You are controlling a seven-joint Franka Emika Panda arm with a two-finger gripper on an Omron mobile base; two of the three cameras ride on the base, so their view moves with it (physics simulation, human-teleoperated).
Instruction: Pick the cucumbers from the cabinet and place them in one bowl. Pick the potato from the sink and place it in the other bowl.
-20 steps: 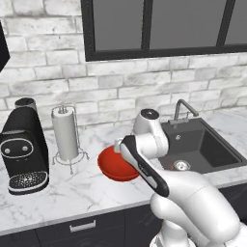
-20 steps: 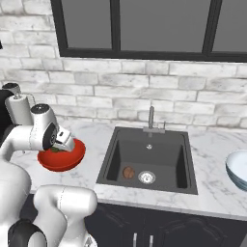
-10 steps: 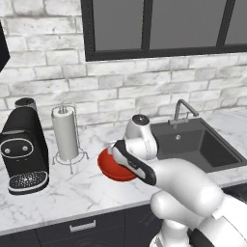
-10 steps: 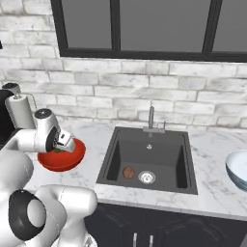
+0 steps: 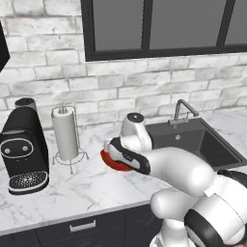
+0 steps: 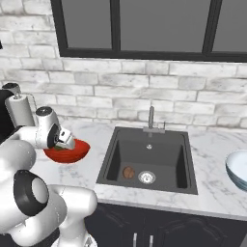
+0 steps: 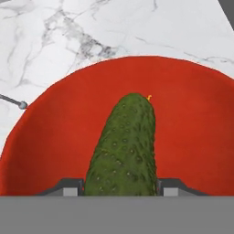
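Note:
My gripper (image 7: pixel 119 187) is shut on a dark green cucumber (image 7: pixel 123 146), which juts out between the two fingertips. Right under it lies the glossy red bowl (image 7: pixel 192 119), with nothing else showing on its floor. From the base, the hand (image 6: pixel 61 141) hangs low over the red bowl (image 6: pixel 72 153) on the counter left of the sink (image 6: pixel 164 144). The arm covers most of the red bowl (image 5: pixel 112 162) in the left base view. A brown potato (image 6: pixel 128 172) lies in the basin beside the drain. The pale blue bowl (image 6: pixel 238 169) stands at the far right. A dark corner, perhaps the cabinet door (image 5: pixel 3 48), shows top left.
A paper towel holder (image 5: pixel 65 135) and a black coffee machine (image 5: pixel 23 149) stand left of the red bowl. The curved faucet (image 6: pixel 151 118) rises behind the sink. A brick wall and a dark-framed window close off the back. Bare marble lies in front of the bowl.
The arm's elbow has swung higher in view, and the hand has shifted slightly left over the red bowl. The cucumber stays in the grip.

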